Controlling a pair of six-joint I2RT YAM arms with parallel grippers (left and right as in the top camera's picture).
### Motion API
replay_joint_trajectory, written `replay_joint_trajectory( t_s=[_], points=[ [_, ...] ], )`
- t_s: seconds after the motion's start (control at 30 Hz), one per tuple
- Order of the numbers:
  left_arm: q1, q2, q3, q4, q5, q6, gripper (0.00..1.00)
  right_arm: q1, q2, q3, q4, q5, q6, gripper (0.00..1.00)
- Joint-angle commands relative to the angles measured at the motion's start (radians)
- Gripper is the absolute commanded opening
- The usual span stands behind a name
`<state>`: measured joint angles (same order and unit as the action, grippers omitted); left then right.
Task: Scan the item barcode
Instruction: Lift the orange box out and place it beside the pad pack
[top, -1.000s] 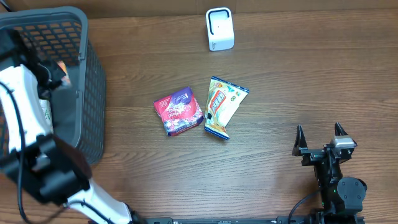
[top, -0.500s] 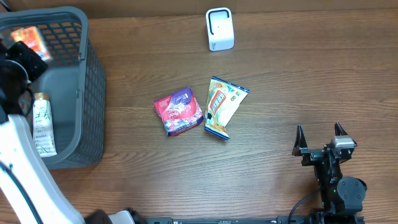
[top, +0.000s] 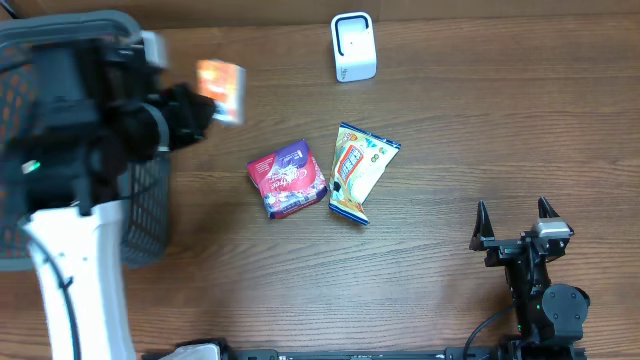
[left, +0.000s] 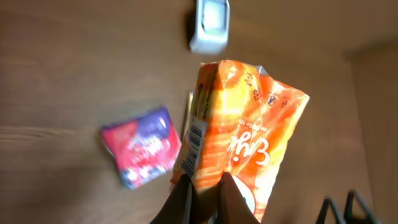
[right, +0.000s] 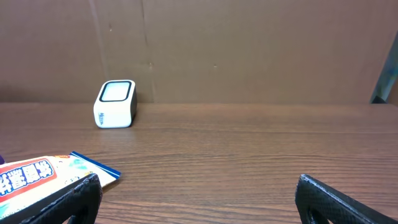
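Orange snack packet (left: 249, 143), pinched at its lower edge in my left gripper (left: 204, 186), whose two dark fingers (left: 180, 200) close tight on the wrapper. The packet is lifted clear of the table (top: 480, 120). From overhead it shows as a blurred bright patch just right of the basket (top: 150, 200) rim and well left of the scanner (top: 353, 46). In the left wrist view a barcode (left: 196, 142) runs as a narrow strip down the packet's left edge, and the scanner appears beyond the packet's top edge, apart from it. Two more packets lie flat near the middle of the table: a red-and-purple packet (top: 288, 179) and, just to its right, a pale, blue-edged packet (top: 358, 170) set at a slant. Whether the two touch cannot be told. The white scanner stands upright at the far edge of the table, its dark-rimmed window facing up. My right gripper (top: 513, 212) hovers over the near right of the table, jaws spread wide with nothing between them, well apart from both packets and pointed toward the scanner.
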<state>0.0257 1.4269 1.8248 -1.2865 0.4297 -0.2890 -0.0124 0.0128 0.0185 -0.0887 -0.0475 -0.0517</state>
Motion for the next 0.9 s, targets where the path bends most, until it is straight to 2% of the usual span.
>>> replay_joint_trajectory(
  t_s=[0.0,0.33,0.63,0.87],
  points=[
    [-0.111,0.053,-0.064,0.007,-0.078,0.004,0.04,0.004,-0.01,-0.01,0.007,0.002,0.002,1.0],
    [-0.327,0.294,-0.169,0.121,-0.306,-0.032,0.04,0.004,-0.01,-0.01,0.007,0.002,0.002,1.0],
    [-0.393,0.518,-0.169,0.268,-0.308,-0.089,0.04,0.004,-0.01,-0.01,0.007,0.002,0.002,1.0],
    [-0.413,0.621,-0.169,0.265,-0.298,-0.121,0.04,0.004,-0.01,-0.01,0.007,0.002,0.002,1.0]
  ],
)
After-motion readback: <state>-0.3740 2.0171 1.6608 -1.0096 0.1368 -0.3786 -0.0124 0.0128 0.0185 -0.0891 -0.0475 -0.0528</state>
